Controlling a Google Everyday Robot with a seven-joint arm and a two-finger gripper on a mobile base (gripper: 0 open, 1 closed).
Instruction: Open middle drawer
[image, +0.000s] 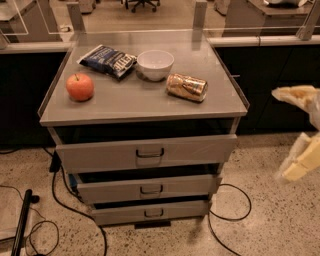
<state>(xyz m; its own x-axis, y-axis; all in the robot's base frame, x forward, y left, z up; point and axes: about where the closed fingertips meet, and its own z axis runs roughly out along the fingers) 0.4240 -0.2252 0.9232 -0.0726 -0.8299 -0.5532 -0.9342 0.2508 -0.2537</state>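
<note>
The middle drawer is a grey metal drawer with a small dark handle, between a taller top drawer and a slimmer bottom drawer. Its front stands slightly out from the cabinet, like the other two. My gripper is at the right edge of the camera view, in the air well to the right of the cabinet and about level with the top drawer. Its two cream fingers stand apart and hold nothing.
On the cabinet top are a red apple, a blue chip bag, a white bowl and a tan can lying on its side. Black cables run over the speckled floor on both sides.
</note>
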